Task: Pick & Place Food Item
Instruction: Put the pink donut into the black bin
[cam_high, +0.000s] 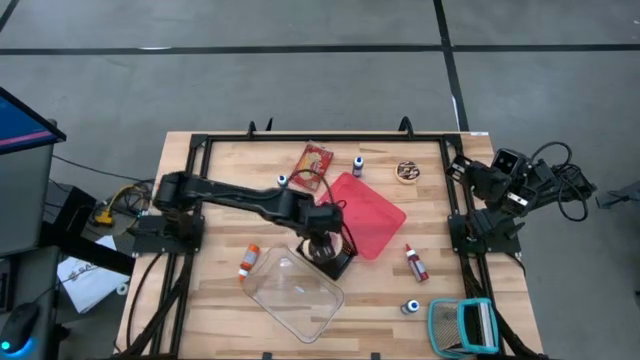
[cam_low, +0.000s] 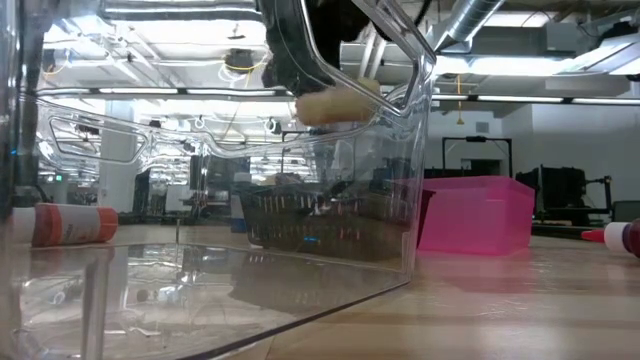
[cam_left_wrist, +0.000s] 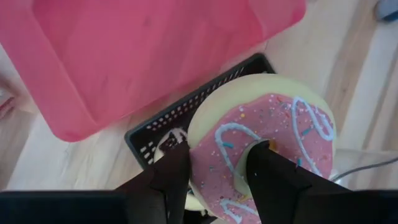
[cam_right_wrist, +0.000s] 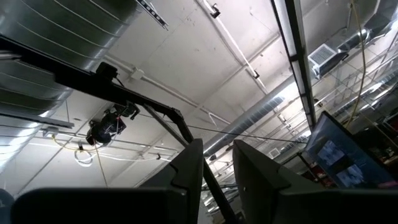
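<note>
A donut (cam_left_wrist: 280, 124) with pink icing, white lines and sprinkles hangs in my left gripper (cam_left_wrist: 217, 155), which is shut on it. It is above a black mesh basket (cam_left_wrist: 180, 115) near the table's middle. The high view shows that gripper (cam_high: 322, 243) over the basket (cam_high: 340, 266), beside a pink tray (cam_high: 370, 215). In the low view the donut (cam_low: 335, 103) shows through a clear wall, above the basket (cam_low: 320, 225). My right gripper (cam_right_wrist: 217, 165) is part open, holds nothing and points up at the ceiling at the table's right edge. My left gripper holds the donut by one side of its ring (cam_left_wrist: 214, 162). One finger (cam_left_wrist: 264, 162) is in the hole and the other (cam_left_wrist: 174, 165) is on the outer rim. The fingers come slanting down from above. The donut is lifted clear above the basket, tilted, icing toward the wrist camera.
A clear plastic container (cam_high: 295, 295) lies near the front edge, beside the basket. A red snack packet (cam_high: 313, 160), a round brown item (cam_high: 407, 172) and several small bottles (cam_high: 415, 262) lie about. A teal-rimmed holder (cam_high: 462, 325) sits at the front right corner.
</note>
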